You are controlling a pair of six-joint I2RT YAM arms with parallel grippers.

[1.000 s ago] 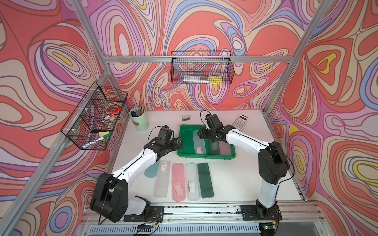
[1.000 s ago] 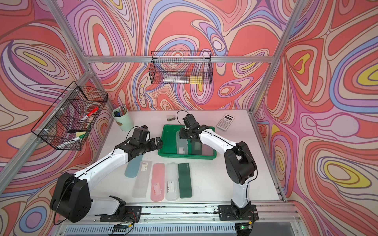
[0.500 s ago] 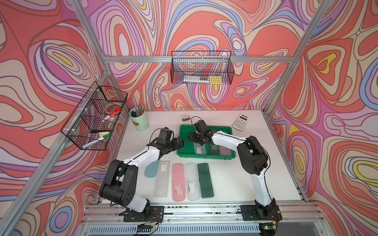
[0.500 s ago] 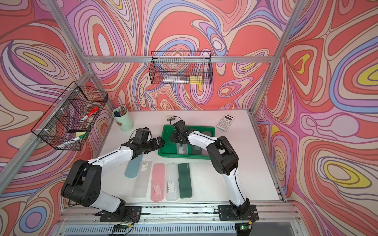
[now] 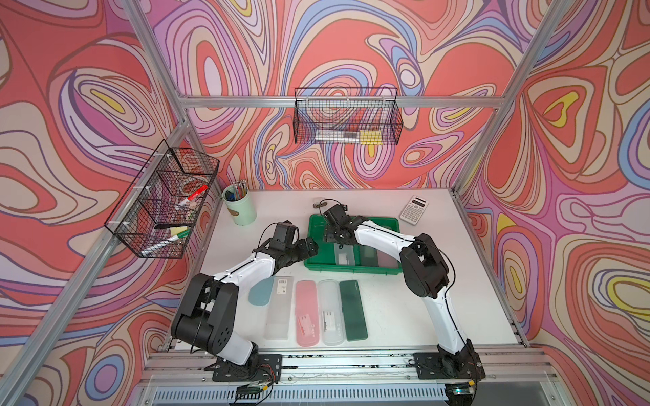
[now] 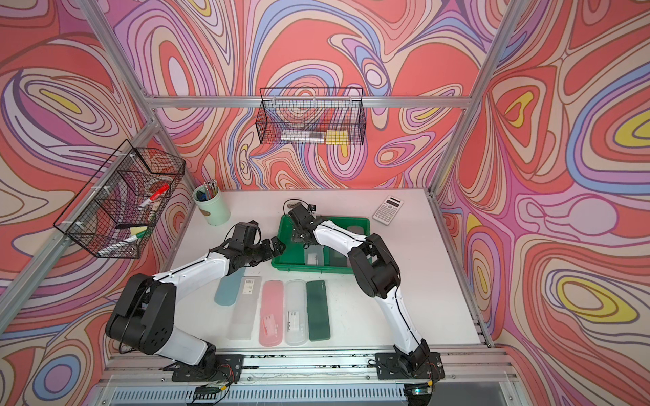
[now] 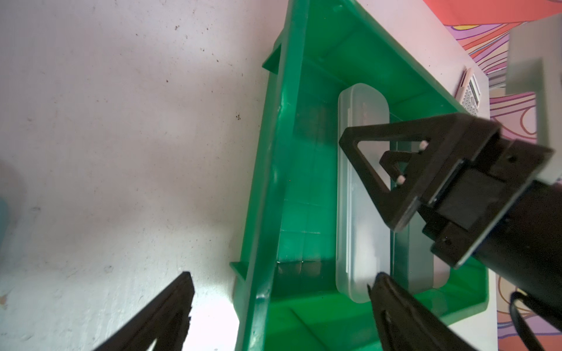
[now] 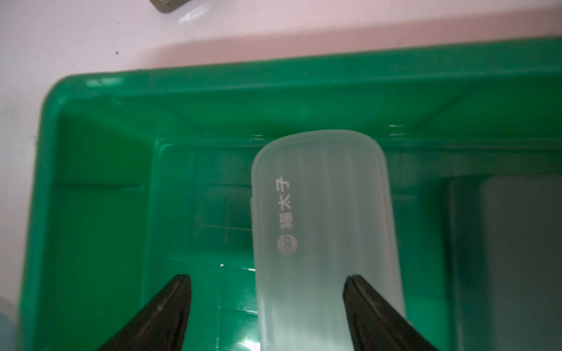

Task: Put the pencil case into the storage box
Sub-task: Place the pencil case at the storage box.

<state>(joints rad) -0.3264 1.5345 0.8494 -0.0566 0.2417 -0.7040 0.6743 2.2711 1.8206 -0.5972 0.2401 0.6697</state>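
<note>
Fingers [image 8: 158, 319] of right gripper [image 8: 267, 277] parted over pencil case [image 8: 319, 212] lying front-to-back.

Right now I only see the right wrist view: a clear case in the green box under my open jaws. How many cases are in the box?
Observer: Three abreast: the clear case, a dark case and a mauve case.
Operator: How many are outside it?
Observer: Five in a row, from a teal case to a dark green case.
Operator: And my left?
Observer: The left gripper hangs open and empty at the box wall nearest it.
</note>
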